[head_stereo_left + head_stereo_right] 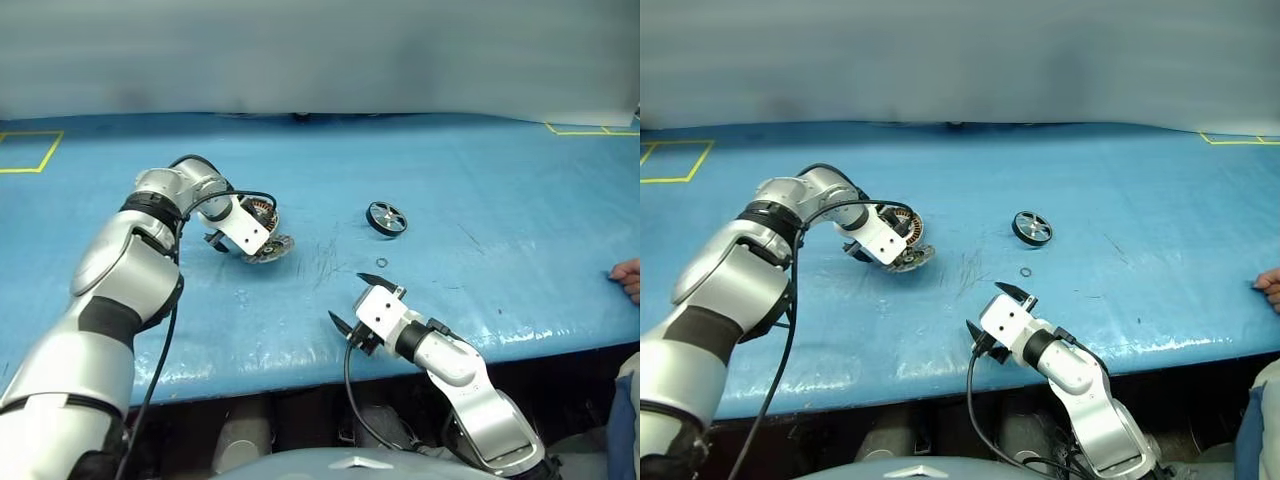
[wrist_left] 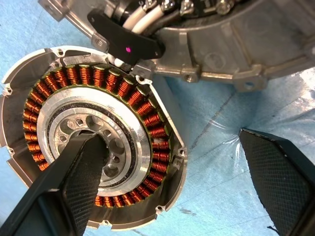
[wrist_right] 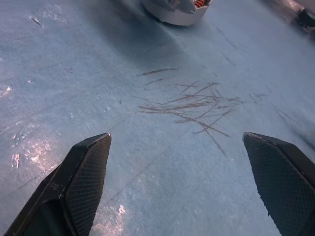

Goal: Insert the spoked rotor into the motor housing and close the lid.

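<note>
The motor housing (image 2: 147, 113), a silver-rimmed ring of copper windings, lies flat on the blue table. My left gripper (image 2: 170, 137) stands open over it. One of its fingers (image 2: 78, 182) is over the hollow centre and the other is off to the side above the table. In the left eye view the left gripper (image 1: 265, 245) is at the housing, left of centre. The spoked rotor (image 1: 386, 218), a small black wheel with pale spokes, lies alone to the right of it. My right gripper (image 1: 345, 297) hovers open and empty near the front edge. The lid is beside the housing.
The lid, a silver casting with white cables (image 2: 236, 44), sits right against the housing. A small metal ring (image 1: 381, 263) lies between the rotor and my right gripper. A person's hand (image 1: 628, 278) rests at the table's right edge. Yellow tape (image 1: 30, 150) marks the far corners.
</note>
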Controlling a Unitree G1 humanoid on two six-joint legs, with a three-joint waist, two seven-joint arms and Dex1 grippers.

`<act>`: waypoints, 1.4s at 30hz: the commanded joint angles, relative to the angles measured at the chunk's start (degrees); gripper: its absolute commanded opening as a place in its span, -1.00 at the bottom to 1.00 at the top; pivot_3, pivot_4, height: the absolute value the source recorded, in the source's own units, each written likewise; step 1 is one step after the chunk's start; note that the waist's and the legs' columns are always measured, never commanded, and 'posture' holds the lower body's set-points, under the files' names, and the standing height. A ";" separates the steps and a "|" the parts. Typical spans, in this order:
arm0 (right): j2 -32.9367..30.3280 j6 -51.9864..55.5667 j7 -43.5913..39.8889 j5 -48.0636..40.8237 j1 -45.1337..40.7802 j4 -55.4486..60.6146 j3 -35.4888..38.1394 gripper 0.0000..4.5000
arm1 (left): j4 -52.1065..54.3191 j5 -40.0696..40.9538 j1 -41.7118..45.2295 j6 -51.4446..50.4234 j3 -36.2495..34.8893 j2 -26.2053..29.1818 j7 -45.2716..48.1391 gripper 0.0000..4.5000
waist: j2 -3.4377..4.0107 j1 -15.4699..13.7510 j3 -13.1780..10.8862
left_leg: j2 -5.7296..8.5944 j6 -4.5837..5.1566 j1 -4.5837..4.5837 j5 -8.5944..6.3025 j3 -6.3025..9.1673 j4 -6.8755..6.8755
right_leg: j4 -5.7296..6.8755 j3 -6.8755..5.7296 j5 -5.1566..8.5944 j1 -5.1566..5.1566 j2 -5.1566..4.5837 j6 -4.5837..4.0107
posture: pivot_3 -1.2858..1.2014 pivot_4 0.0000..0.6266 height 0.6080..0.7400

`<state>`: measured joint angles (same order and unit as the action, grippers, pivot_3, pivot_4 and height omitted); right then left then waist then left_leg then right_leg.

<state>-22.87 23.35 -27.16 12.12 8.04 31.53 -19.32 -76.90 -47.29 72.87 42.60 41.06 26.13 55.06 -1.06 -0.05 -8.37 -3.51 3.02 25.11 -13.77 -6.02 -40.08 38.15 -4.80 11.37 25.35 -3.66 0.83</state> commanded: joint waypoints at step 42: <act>0.95 -1.06 1.33 -0.02 -1.59 -0.76 -0.73 1.00 | 5.54 -14.05 2.45 15.26 11.22 0.72 -35.31 -0.01 | 0.08 -1.50 0.14 | 0.05 0.07 0.29 0.00 0.13 -0.03 | -0.19 -0.15 -0.06 0.07 -0.02 0.10 | 0.03 -0.52 1.00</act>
<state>-22.14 23.79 -26.26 12.00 7.19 29.76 -19.96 -73.53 -56.10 72.73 55.06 48.70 26.87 28.56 -0.98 -1.55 -8.23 -3.46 3.09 25.41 -13.78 -5.89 -40.11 37.96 -4.94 11.30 25.44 -3.68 0.94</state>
